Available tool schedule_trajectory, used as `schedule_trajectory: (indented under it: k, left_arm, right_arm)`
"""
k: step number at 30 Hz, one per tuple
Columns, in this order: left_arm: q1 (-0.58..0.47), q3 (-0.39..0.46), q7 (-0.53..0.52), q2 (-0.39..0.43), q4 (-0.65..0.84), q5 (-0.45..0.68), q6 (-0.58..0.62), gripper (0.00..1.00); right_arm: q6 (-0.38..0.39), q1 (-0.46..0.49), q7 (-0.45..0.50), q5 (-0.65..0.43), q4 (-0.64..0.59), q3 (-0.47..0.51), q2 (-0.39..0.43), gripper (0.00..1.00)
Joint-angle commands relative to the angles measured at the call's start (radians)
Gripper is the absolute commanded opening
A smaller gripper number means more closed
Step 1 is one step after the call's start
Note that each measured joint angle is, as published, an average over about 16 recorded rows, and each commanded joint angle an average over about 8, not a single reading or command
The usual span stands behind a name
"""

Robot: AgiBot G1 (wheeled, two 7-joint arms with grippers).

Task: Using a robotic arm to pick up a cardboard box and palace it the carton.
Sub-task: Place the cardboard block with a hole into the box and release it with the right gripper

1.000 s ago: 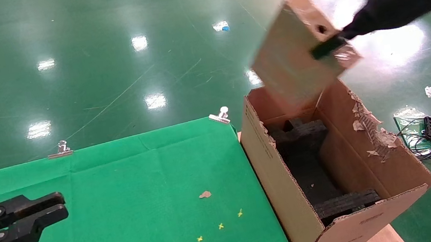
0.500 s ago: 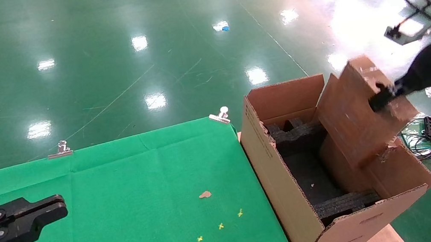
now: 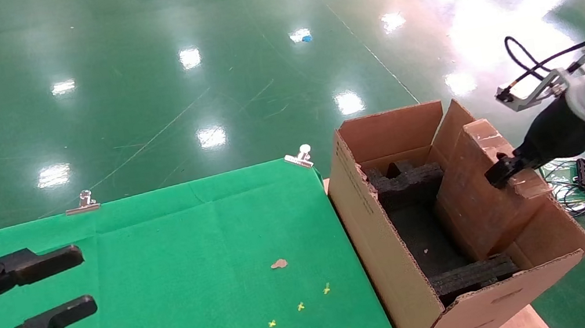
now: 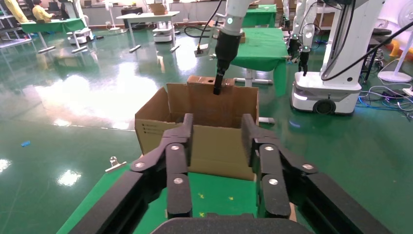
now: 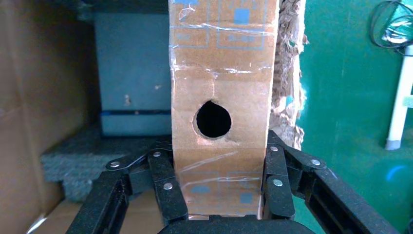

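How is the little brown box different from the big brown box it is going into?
The cardboard box is slim and flat; the carton is far bigger and deeper. The cardboard box is closed and taped, with a round hole in its narrow edge; the carton is open on top, with black foam inside and a ragged flap. The cardboard box is held tilted in the right gripper's jaws, partly inside; the carton stands beside the green table. Both are brown cardboard.

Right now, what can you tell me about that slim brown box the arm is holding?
The cardboard box is slim, flat and brown, with glossy clear tape and faint blue print on its narrow edge, which has a round hole. It stands tilted, its lower part inside the carton along the torn right flap, above black foam blocks. The right gripper has its jaws clamped on the box's upper edge.
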Motion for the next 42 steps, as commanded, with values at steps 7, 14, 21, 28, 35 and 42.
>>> schedule_trajectory:
  k: [7,14,21,28,35,42]
  left_arm:
    - [0.0,0.0,0.0,0.0,0.0,0.0,0.0,1.0]
    - [0.0,0.001,0.0,0.0,0.0,-0.001,0.0,1.0]
    - [0.0,0.001,0.001,-0.001,0.0,-0.001,-0.001,1.0]
    - [0.0,0.002,0.001,-0.001,0.0,-0.001,-0.001,1.0]
    - [0.0,0.002,0.001,-0.001,0.0,-0.001,-0.001,1.0]
    - [-0.001,0.003,0.001,-0.001,0.0,-0.002,-0.001,1.0]
  right_arm:
    - [0.053,-0.086,-0.017,0.014,-0.091,0.004,-0.062,0.0]
    - [0.109,-0.169,-0.041,0.04,-0.137,0.018,-0.1,0.0]
    - [0.198,-0.254,-0.085,0.093,-0.159,0.053,-0.104,0.0]
    - [0.211,-0.299,-0.117,0.123,-0.183,0.072,-0.114,0.23]
    - [0.189,-0.304,-0.142,0.144,-0.215,0.085,-0.115,1.0]
    - [0.185,-0.29,-0.164,0.144,-0.241,0.086,-0.119,1.0]
